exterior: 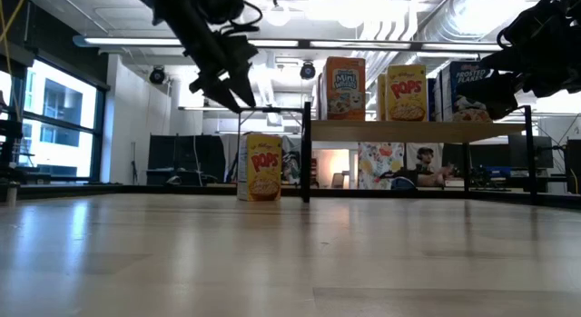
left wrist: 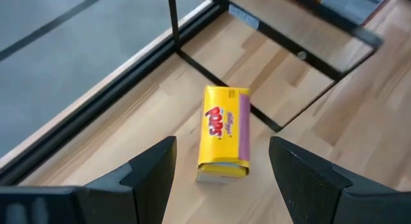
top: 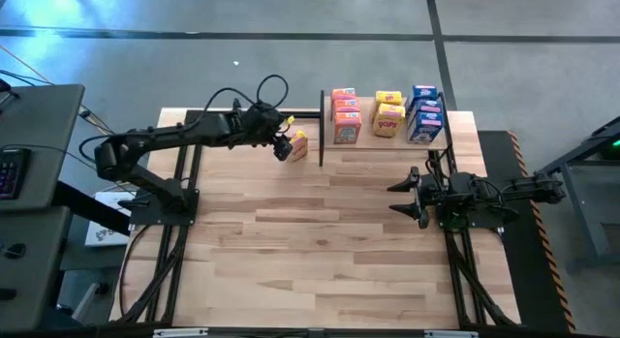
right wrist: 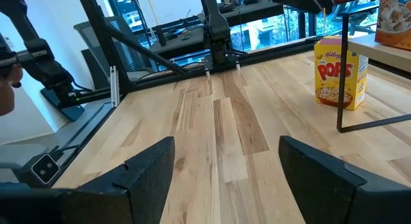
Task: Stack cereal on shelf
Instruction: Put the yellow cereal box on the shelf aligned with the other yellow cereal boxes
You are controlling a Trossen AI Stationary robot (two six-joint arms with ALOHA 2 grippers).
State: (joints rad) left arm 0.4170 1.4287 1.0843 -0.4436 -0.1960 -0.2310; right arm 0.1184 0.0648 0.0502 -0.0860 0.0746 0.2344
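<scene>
A yellow Pops cereal box (top: 299,144) stands upright on the tabletop just left of the shelf (top: 387,137); it also shows in the low view (exterior: 263,167), the left wrist view (left wrist: 223,133) and the right wrist view (right wrist: 340,72). My left gripper (top: 282,147) hangs open above it, apart from it (left wrist: 221,169). On the shelf board stand orange (top: 345,116), yellow (top: 387,114) and blue (top: 424,113) boxes. My right gripper (top: 407,195) is open and empty in front of the shelf.
The shelf's black posts (exterior: 307,153) and base frame (left wrist: 225,89) stand close beside the yellow box. The arms' black mounting frames (top: 160,251) run along both table sides. Bare wood lies across the table's middle and near half (top: 320,261).
</scene>
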